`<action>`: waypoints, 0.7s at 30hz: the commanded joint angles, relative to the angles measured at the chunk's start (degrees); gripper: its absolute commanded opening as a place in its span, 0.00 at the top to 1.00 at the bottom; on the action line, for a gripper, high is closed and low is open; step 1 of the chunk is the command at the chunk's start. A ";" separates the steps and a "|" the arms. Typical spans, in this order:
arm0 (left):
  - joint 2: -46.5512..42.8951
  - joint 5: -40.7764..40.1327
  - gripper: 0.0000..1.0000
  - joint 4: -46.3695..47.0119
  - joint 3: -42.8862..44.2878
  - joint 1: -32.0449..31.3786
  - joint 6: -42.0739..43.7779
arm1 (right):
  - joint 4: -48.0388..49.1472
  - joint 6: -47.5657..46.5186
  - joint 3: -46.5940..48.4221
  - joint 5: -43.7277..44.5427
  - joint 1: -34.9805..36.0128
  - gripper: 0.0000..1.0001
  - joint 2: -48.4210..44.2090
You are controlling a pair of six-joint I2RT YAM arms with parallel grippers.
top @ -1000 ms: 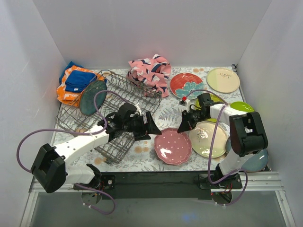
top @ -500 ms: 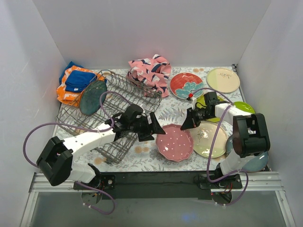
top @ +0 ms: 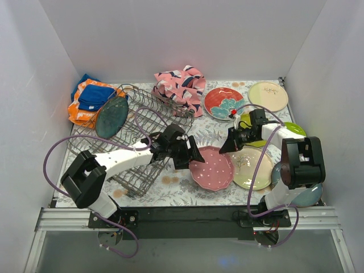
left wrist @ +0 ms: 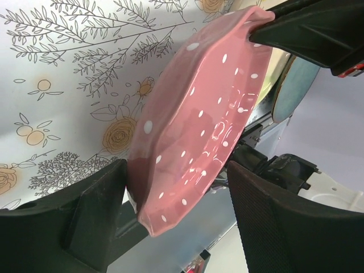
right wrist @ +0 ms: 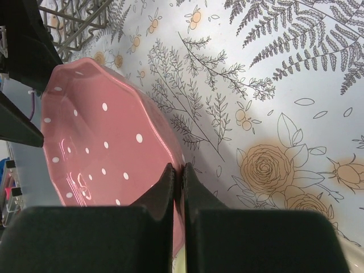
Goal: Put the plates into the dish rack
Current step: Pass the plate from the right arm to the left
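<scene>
A pink plate with white dots (top: 211, 168) is tilted above the floral table cover. My right gripper (top: 226, 147) is shut on its right rim, and in the right wrist view the jaws (right wrist: 177, 170) pinch that edge of the pink plate (right wrist: 96, 148). My left gripper (top: 193, 158) stands open at the plate's left rim. In the left wrist view the pink plate (left wrist: 199, 125) sits between its fingers (left wrist: 96, 210), with a gap to the right one. The grey wire dish rack (top: 136, 131) lies at the left, holding a dark teal plate (top: 111, 116).
A red plate (top: 223, 102), a cream plate (top: 267, 95) and a green plate (top: 290, 128) lie at the back right. A pale floral plate (top: 250, 168) and a blue-grey plate (top: 310, 193) are near the right arm. A pink cloth (top: 182, 85) and orange-blue cloths (top: 91, 98) lie behind the rack.
My left arm has reached rightward from over the rack until its open jaws straddle the pink plate's left rim. The right gripper has shifted up and right with the plate.
</scene>
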 commanded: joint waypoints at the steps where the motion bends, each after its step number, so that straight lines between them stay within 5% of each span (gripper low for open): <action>1: 0.54 -0.87 0.33 -1.22 3.17 -0.83 0.60 | -2.66 4.73 3.19 -9.85 -0.92 0.99 -2.19; 21: 3.70 1.15 0.35 0.28 3.53 -1.10 1.22 | -2.66 5.08 3.72 -11.70 -2.50 0.99 -1.14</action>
